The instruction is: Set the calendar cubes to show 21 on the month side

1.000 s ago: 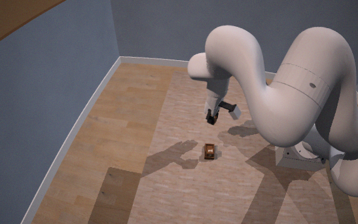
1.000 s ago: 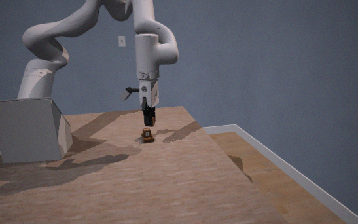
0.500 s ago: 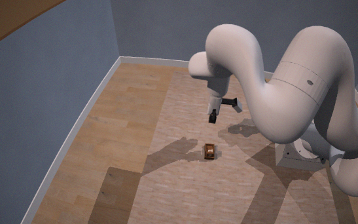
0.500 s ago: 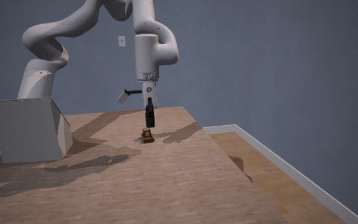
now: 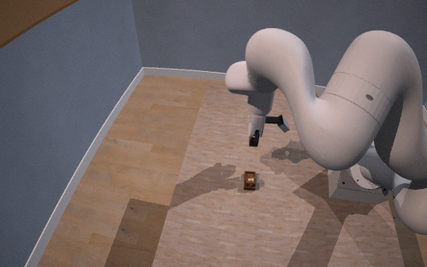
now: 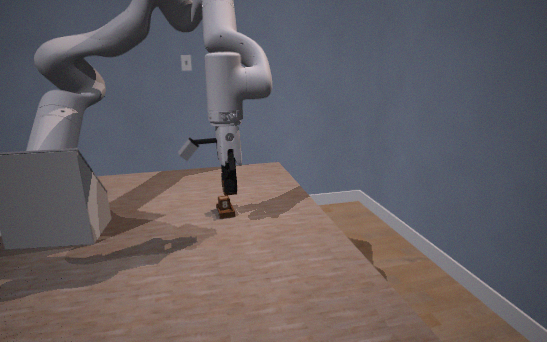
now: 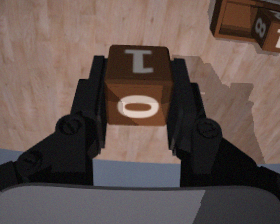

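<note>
The end effector (image 5: 254, 140) (image 6: 229, 187) (image 7: 138, 77), partly open, grips a cube (image 7: 138, 86) above the surface (image 5: 225, 218) (image 6: 249, 270) (image 7: 36, 65). In the wrist view, the tray (image 5: 244, 183) (image 6: 227, 216) (image 7: 219, 22) lies at two o'clock.

Brown cube (image 7: 113, 86), whitish digits; black-fingered tool (image 5: 254, 140) (image 6: 229, 180) (image 7: 138, 77).
</note>
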{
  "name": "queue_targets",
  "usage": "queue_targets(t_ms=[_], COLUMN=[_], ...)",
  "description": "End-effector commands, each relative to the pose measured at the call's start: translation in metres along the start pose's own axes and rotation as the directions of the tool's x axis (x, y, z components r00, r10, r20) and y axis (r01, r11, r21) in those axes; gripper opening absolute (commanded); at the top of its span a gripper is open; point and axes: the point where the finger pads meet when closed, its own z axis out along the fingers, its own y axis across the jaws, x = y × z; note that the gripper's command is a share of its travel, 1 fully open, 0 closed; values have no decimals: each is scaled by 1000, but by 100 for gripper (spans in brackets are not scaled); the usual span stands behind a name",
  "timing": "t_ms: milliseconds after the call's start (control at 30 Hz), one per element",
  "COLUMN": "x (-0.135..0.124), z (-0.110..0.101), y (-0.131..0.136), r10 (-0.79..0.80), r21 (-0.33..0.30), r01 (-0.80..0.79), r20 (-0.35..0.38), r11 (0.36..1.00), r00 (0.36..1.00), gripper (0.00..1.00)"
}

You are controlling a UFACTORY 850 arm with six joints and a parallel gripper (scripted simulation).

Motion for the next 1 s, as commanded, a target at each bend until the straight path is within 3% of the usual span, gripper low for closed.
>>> queue_targets(t_ms=[0,500,700,967], x=[-1,-1,-1,-1], z=[-1,4,15,52], y=[0,0,0,0], r10=[-1,-1,-1,-1], r21=[1,1,1,1], r01=[1,1,1,1], r20=[1,2,2,2], r11=[1000,1000,1000,1000], r00=[1000,1000,1000,1000], gripper=[29,29,29,29])
